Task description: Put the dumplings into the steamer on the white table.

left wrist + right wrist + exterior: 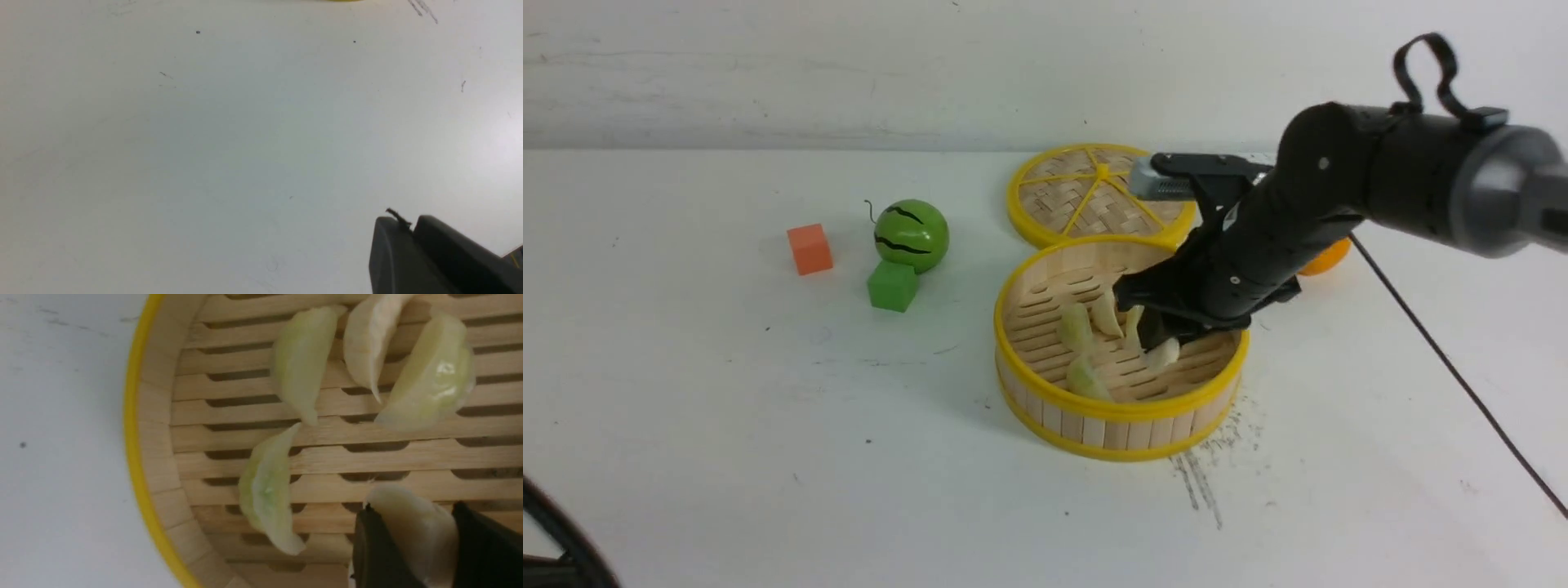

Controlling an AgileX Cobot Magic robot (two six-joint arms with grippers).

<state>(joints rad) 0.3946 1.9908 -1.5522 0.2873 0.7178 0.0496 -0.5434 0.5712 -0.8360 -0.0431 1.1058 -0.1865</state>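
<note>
The bamboo steamer [1125,411] stands on the white table [768,441] in the middle. Several pale dumplings lie on its slatted floor, among them one at the left [1076,326] and one near the front wall [1086,378]. My right gripper [1158,339] reaches down into the steamer and is shut on one whitish dumpling [1165,353], low over the slats. In the right wrist view the held dumpling [412,526] sits between both black fingers; others [302,359] [265,494] lie loose inside the yellow rim [132,416]. My left gripper [404,222] is shut and empty over bare table.
The flat woven lid [1094,196] lies just behind the steamer. A green watermelon ball [912,234], a green cube [892,286] and an orange cube [809,249] sit to the left. An orange thing [1327,257] shows behind my right arm. A black cable [1445,359] crosses the right side.
</note>
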